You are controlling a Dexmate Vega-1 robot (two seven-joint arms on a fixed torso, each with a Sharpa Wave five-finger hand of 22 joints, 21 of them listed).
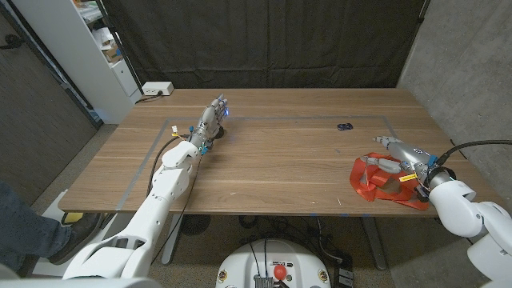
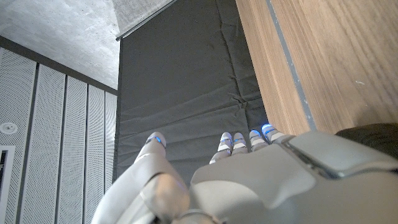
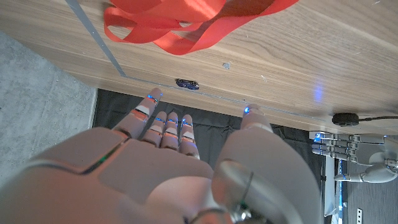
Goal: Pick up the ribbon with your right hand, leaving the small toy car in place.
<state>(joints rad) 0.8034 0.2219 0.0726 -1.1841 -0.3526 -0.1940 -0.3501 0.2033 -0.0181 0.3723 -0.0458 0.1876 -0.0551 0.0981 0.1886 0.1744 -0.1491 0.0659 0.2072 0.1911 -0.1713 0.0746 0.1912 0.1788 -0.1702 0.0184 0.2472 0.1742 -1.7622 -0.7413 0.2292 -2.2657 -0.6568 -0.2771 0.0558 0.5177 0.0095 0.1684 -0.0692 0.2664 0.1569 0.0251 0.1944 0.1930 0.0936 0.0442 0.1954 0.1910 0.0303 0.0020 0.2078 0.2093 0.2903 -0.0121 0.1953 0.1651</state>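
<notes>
Loose red satin ribbon (image 1: pixel 382 183), bunched in loops, lies at about 4 o'clock on the wooden table (image 1: pixel 272 168), close to the near edge on the robot's right. The right hand (image 1: pixel 398 154) hovers over the ribbon's far side; the right wrist view shows its fingers (image 3: pixel 163 122) extended, slightly apart, with nothing between them and the ribbon (image 3: pixel 180 25) beyond the fingertips, so no grasp yet. Judged: this is the approach stage, hand posed open above the loops so the fingers can come down and close around the fabric. The small dark toy car (image 1: pixel 346 126) sits at about 1 o'clock, just inside the grey tape outline, well apart from the ribbon; that gap should let the pick go ahead without disturbing it, provided no trailing loop sweeps that way. The left hand (image 1: pixel 213 117) waits at roughly 11 o'clock, far from the work, fingers (image 2: pixel 231 142) stretched out and holding nothing, probably parked to stay clear.
</notes>
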